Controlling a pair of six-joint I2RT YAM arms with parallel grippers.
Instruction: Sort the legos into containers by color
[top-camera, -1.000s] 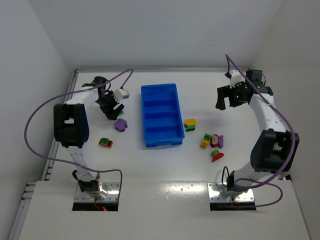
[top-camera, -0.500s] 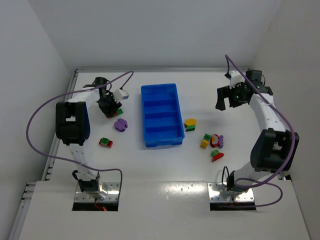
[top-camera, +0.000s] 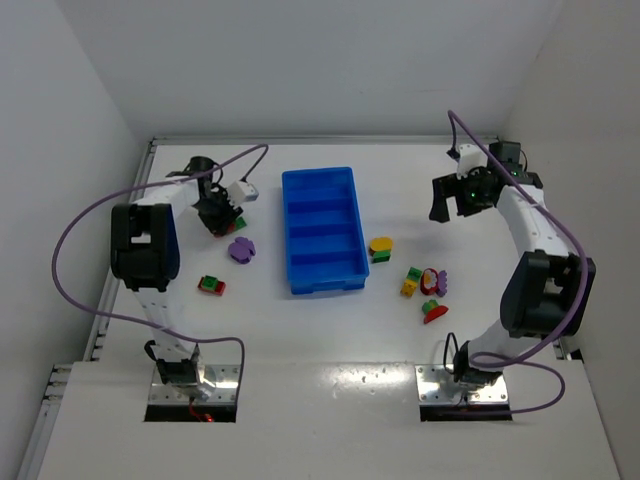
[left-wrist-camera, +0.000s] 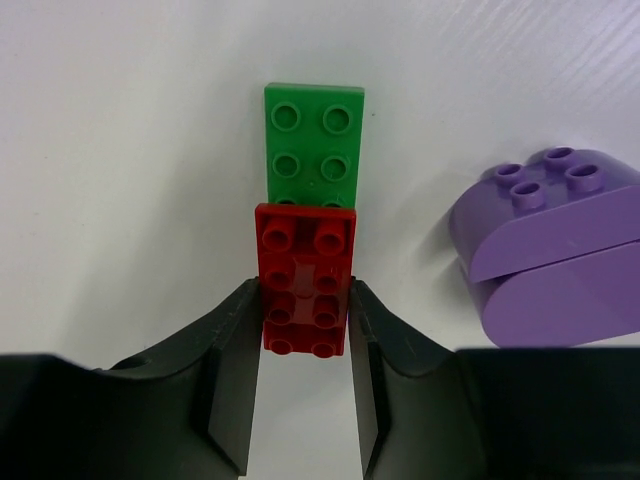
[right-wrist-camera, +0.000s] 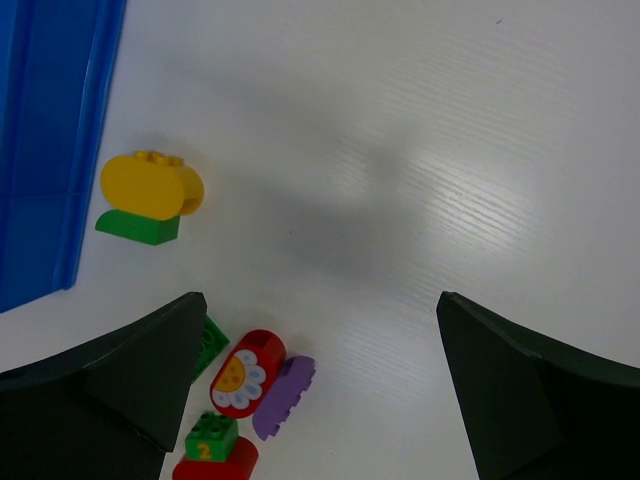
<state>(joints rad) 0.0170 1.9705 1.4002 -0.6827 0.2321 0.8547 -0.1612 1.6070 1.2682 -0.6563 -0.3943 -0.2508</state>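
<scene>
Lower centre, we see the left gripper (left-wrist-camera: 303, 300) clamping a red lego (left-wrist-camera: 305, 275), seemingly overlapping a green lego (left-wrist-camera: 313, 145) above it; the right gripper (right-wrist-camera: 320, 310) stands wide open

Ur left arm (top-camera: 140, 245) & right arm (top-camera: 545, 290) are white w/ black joint housings. A purple cable (top-camera: 54, 262) loops off each. Left gripper (left-wrist-camera: 302, 292) fingers (left-wrist-camera: 230, 360) are matte black.

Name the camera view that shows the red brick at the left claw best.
Left wrist: the red brick sits large between the fingers of the left claw, studs clear. Top external shows at most a speck under that claw. Right wrist misses it.
</scene>
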